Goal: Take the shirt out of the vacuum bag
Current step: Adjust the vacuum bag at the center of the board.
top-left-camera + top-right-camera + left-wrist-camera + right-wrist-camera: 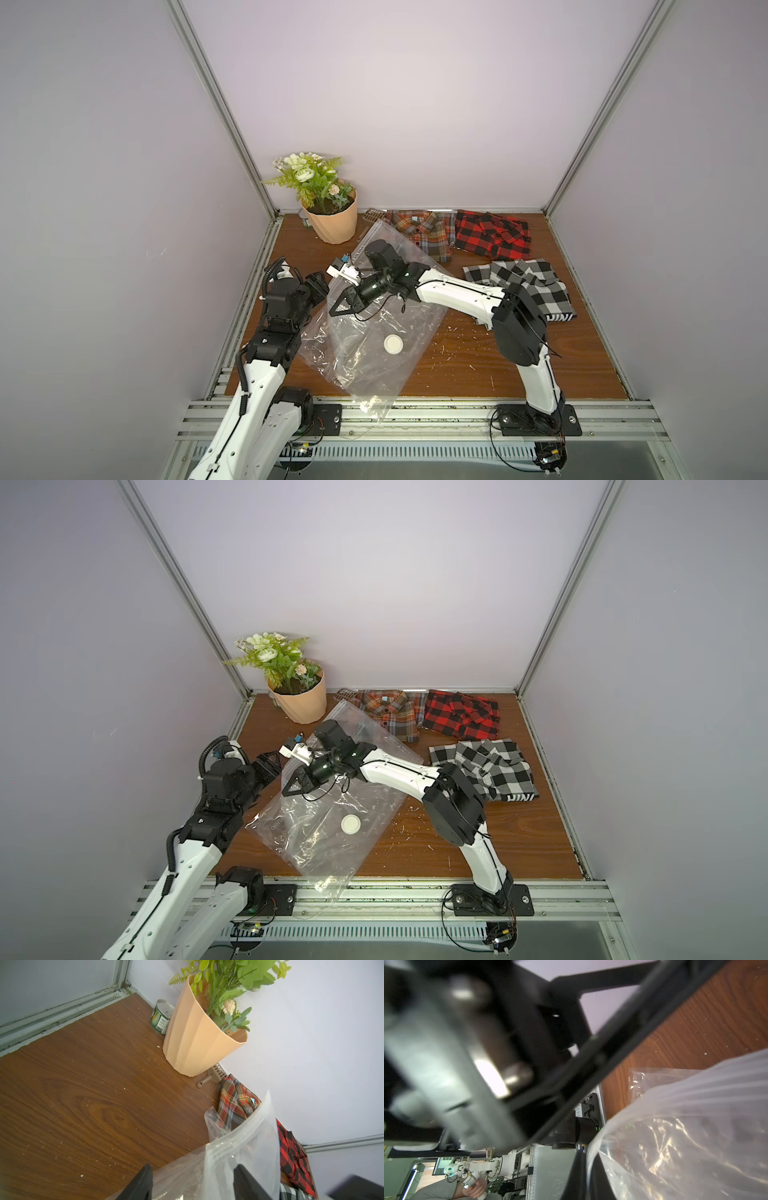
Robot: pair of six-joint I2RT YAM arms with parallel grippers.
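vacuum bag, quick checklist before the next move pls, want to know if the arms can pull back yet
1. Nothing left inside the vacuum bag: ok. No cloth shows in it, and the brown shirt, red shirt and black-and-white shirt lie outside.
2. Bag free of the right gripper: not ok. The jaws are nearly together with film between them.
3. Bag free of the left gripper: not ok. The jaws are open, but film lies between them.
4. Bag fully on the table: not ok. Its near corner overhangs the front rail.
5. Arms apart from the flowerpot: ok. It stands at the far corner.
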